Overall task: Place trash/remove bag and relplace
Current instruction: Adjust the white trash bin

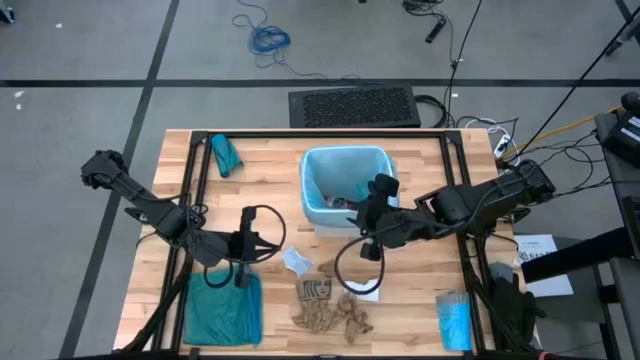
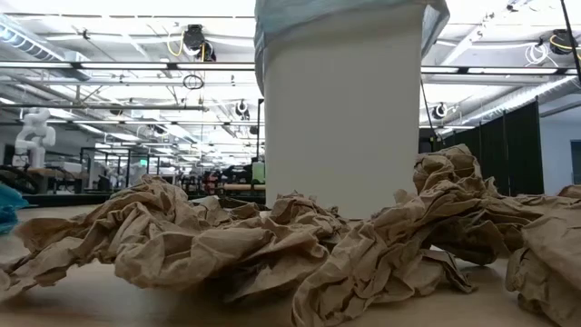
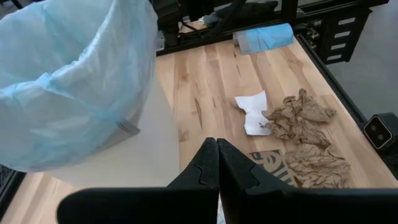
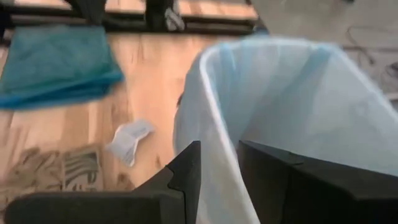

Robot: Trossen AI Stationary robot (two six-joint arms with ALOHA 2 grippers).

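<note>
While the right tool point(image 4: 217, 180) sits at the near rim of the bin point(image 1: 345, 185), you can see its fingers straddling the rim, still open around the bag's point(image 4: 292, 106) pale blue edge there. Your left tool point(image 3: 216, 165) is clenched on nothing, hovering left of the bin over the surface point(image 1: 270, 170). The bag lines the bin. A bottle point(image 1: 343, 200) lies inside it. The brown scraps point(image 1: 330, 305) and the wrapper point(image 1: 297, 262) lie on the surface in front of the bin.
</note>
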